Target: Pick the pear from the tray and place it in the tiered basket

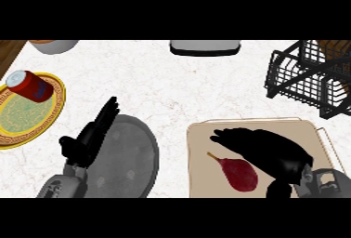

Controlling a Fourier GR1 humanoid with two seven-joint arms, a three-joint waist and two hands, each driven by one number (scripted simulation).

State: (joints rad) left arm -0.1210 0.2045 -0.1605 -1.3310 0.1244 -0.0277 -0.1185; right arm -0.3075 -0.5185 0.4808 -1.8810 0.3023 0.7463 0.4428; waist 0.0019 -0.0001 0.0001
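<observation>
A dark red pear (238,173) with a thin stem lies on the beige tray (202,153) at the lower right. My right hand (264,148) hovers over the tray just right of and above the pear, fingers extended to the left and slightly curved, not closed on the fruit; its thumb shows below near the pear's bottom. The black wire tiered basket (312,76) stands at the upper right, beyond the tray. My left hand (93,132) rests open at the lower left, fingers pointing up.
A grey round plate (126,162) lies beside my left hand. A yellow patterned plate (27,111) at the left edge carries a red can (29,86). A grey bowl (53,45) and a white-and-black appliance (205,47) sit along the far edge.
</observation>
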